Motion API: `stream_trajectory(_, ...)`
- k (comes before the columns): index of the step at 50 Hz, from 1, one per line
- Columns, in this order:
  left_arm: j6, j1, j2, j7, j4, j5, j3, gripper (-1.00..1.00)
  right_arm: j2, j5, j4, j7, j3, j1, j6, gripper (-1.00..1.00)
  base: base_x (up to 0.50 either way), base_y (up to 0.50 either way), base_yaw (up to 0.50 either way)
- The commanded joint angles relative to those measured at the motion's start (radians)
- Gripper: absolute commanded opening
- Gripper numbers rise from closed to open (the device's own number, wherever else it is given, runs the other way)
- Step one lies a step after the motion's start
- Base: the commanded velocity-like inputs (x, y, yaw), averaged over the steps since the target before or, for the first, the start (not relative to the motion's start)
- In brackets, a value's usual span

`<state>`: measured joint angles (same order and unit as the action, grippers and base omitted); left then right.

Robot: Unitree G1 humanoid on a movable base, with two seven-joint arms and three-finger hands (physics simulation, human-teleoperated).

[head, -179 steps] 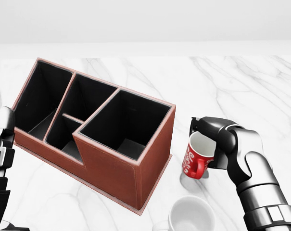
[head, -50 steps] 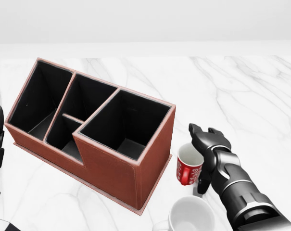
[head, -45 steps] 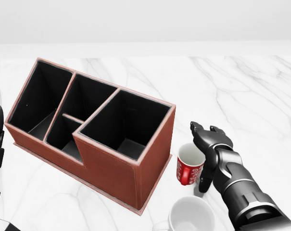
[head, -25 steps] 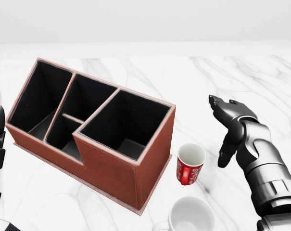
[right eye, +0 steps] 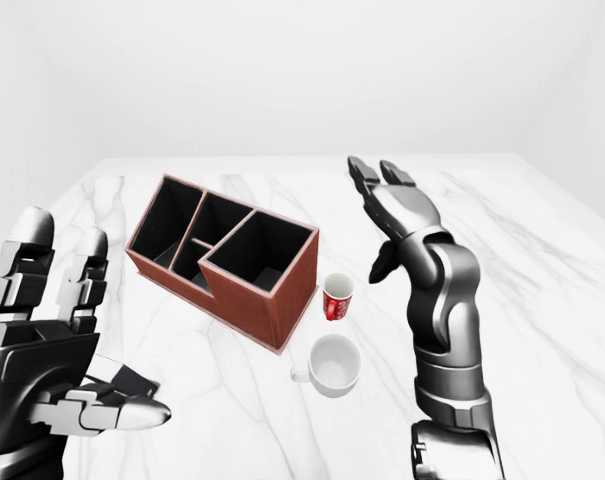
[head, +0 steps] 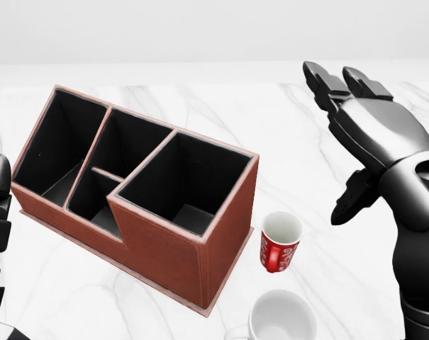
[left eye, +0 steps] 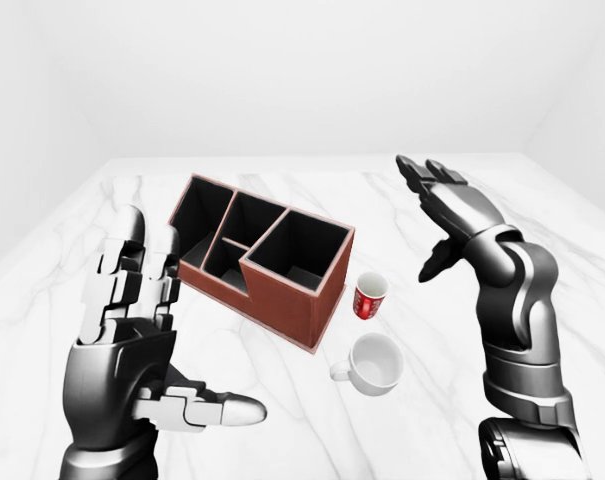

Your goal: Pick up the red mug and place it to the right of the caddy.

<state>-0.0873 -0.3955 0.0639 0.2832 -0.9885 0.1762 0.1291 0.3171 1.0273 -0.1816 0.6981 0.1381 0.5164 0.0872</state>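
Red mug: the red mug [head: 279, 242] stands upright on the marble table [head: 384, 142], just beside the caddy's right-hand end wall in the head view, at about 4 o'clock from the caddy's middle, with nothing gripping it.
Caddy: the caddy [head: 140, 191] sits at an angle, its black compartments open upward.
Right hand: our right hand [head: 363, 127] is raised at roughly 2 o'clock from the mug and well clear of it, fingers spread wide, holding nothing.
Left hand: our left hand [left eye: 132, 350] is up at the left of the left-eye view, fingers wide apart, empty.
White cup: a white cup [left eye: 375, 362] sits near the mug at about 6 o'clock (close company for any lowering arm).
Progress: we judge the placing done or nearly so.
Risk: a careless sweep of our right arm downward could knock the mug over, or push it into the white cup.
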Motion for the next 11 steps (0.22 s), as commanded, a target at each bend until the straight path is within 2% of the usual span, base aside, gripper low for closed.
stream_trajectory(1, 0.000, -0.012, -0.006, -0.006, -0.008, -0.005, -0.018, 1.00, -0.077, -0.056, -0.520, 0.000, 0.039, -0.240, 0.000, 1.00, 0.00, 0.00, 0.00)
stream_trajectory(11, 0.000, -0.023, -0.005, -0.002, -0.029, 0.002, -0.017, 1.00, -0.217, -0.174, -0.791, 0.000, 0.031, -0.535, 0.000, 1.00, 0.00, 0.00, 0.00)
